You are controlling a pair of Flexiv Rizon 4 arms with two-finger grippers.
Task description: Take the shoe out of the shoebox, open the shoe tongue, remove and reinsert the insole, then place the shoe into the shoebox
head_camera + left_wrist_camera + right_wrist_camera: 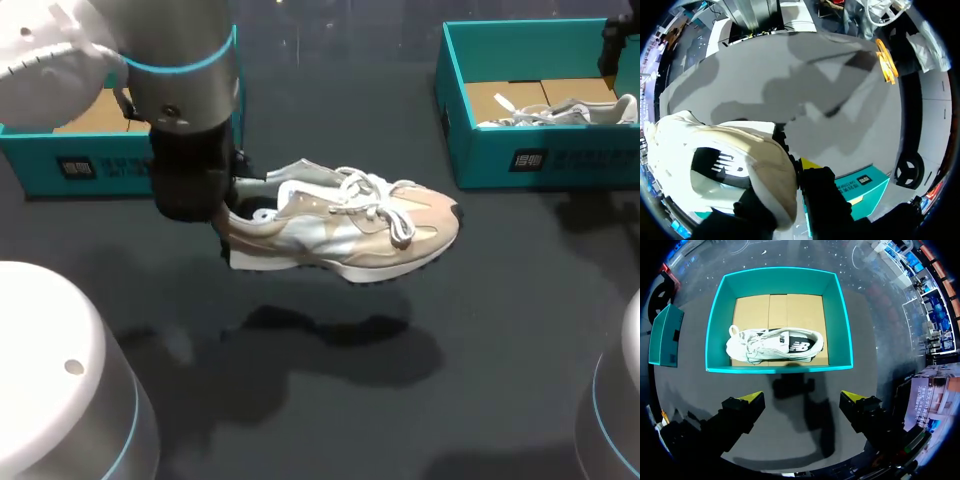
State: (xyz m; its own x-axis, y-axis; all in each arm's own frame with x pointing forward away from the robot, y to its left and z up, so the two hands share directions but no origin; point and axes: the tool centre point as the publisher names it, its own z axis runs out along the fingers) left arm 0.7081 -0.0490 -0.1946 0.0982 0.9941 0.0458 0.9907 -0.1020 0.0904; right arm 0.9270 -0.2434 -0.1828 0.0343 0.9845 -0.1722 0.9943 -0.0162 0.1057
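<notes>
Left hand (799, 167) grips beige-and-silver sneaker (350, 225) by heel, clear of dark bench (500, 330); right hand (802, 399) open above teal cardboard shoebox (842, 315)

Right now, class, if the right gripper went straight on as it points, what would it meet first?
The right gripper would likely meet the dark table top first, just short of the teal cardboard shoebox holding the white sneaker.

A beige shoe (345, 225) with silver panels and white laces. A teal shoebox (480, 165), brown inside, holds a white shoe (770, 346) with a black side patch. Dark grey desk (500, 330).
</notes>
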